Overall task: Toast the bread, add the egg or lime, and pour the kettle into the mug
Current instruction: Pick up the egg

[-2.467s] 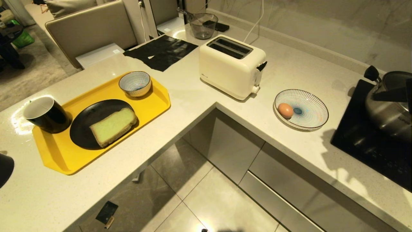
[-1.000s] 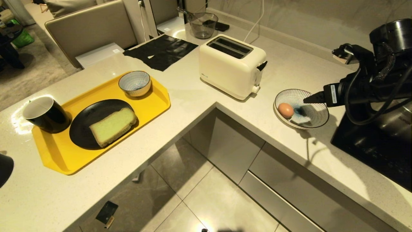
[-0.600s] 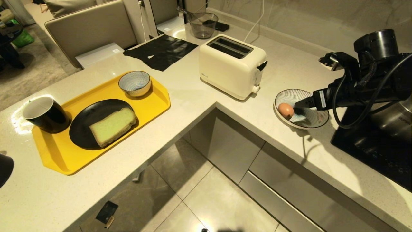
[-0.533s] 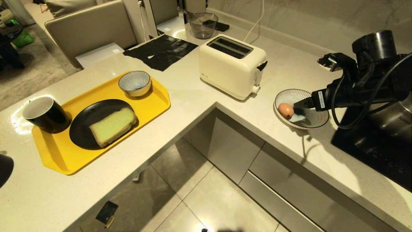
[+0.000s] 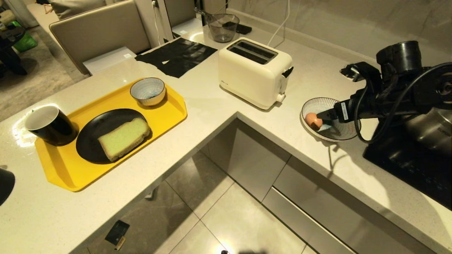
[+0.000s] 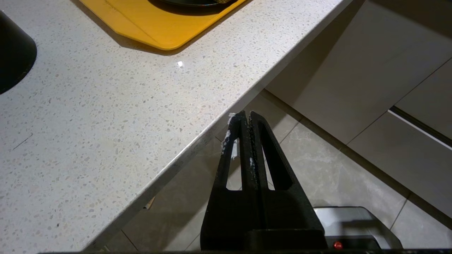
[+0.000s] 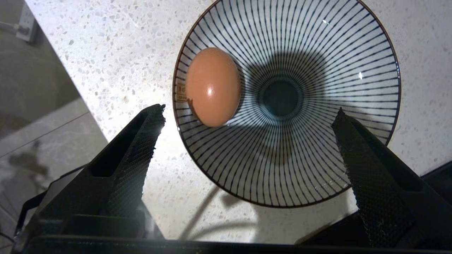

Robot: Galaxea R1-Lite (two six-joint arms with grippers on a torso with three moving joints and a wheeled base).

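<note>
Right gripper (image 7: 247, 116) hangs over the striped plate (image 5: 344, 132) on the right stretch of the desk (image 5: 212, 106), its two fingers (image 7: 137, 141) spread wide apart with nothing between them. On that plate the egg (image 7: 213, 86) lies toward the rim, off the dark centre; in the head view the gripper's tip sits just beside the egg, and whether it touches cannot be told. Behind the arm a shiny steel pot (image 5: 432, 128) stands on the black hob (image 5: 406, 158).

Left gripper (image 6: 246, 121) is parked higher than the desk top, by its edge, over the floor, its fingers pressed together and empty.

On the left stretch of the desk a yellow tray (image 5: 70, 173) carries a black plate (image 5: 91, 141) with the bread (image 5: 124, 138) lying flat on it, green face up, and a small striped bowl (image 5: 148, 91) at the far end. The mug (image 5: 49, 125) stands upright at the tray's left edge. A cream toaster (image 5: 252, 72) sits between tray and striped plate, slots empty
</note>
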